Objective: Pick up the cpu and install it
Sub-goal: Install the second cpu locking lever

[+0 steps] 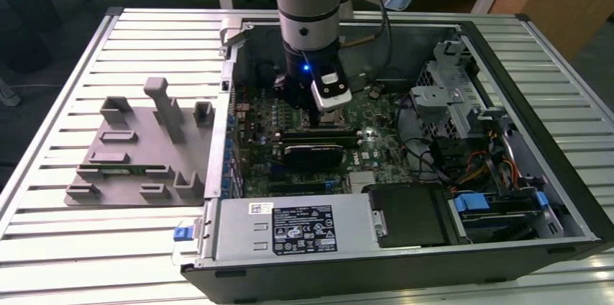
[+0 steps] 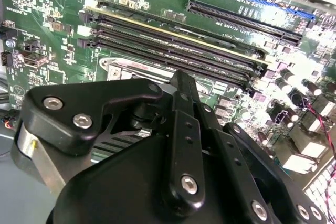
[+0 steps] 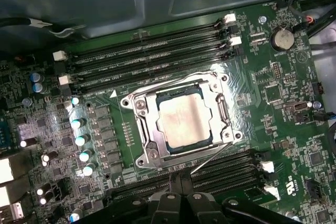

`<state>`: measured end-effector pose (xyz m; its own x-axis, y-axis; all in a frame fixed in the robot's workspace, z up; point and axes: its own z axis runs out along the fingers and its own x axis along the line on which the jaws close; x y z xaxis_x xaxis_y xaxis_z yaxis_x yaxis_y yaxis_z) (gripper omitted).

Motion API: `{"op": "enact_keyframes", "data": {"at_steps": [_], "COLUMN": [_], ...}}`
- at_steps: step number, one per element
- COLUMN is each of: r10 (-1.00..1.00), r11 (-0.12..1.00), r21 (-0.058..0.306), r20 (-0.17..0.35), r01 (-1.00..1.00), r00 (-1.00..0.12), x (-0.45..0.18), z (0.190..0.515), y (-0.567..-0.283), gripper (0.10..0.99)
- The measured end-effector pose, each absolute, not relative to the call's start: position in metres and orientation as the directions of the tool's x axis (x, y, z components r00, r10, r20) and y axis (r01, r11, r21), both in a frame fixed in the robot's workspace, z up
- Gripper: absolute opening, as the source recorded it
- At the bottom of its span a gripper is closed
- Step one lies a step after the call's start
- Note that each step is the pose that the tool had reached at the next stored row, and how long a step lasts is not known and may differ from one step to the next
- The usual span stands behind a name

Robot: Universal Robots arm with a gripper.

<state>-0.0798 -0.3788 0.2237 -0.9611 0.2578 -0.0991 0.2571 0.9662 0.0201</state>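
The cpu (image 3: 185,121), a flat square chip with a dull silver top, lies inside the metal-framed socket (image 3: 140,129) on the green motherboard. My gripper (image 3: 181,181) hovers just beside the socket, over the memory slots (image 3: 231,169), and its two black fingers are pressed together with nothing between them. In the exterior view the gripper (image 1: 313,119) hangs straight down into the open computer case, low over the board. The second wrist view shows the gripper's black linkage (image 2: 181,145) from behind, above the board.
The case wall (image 1: 230,96) rises on the exterior view's left, with a grey fixture tray (image 1: 134,147) on the slatted table beyond it. A black block (image 1: 309,155) sits nearer the camera than the socket. The power supply (image 1: 287,229), drive cage (image 1: 451,96) and cables (image 1: 461,168) crowd the rest.
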Motion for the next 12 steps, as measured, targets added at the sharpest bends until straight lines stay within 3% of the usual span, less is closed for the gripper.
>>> {"op": "enact_keyframes", "data": {"at_steps": [12], "r10": [0.258], "r11": [0.966], "r21": [0.020], "r20": [-0.099], "r01": [0.257], "r00": [-0.961], "x": [-0.0850], "z": [0.2228], "y": [-0.3805], "gripper": [0.106]}}
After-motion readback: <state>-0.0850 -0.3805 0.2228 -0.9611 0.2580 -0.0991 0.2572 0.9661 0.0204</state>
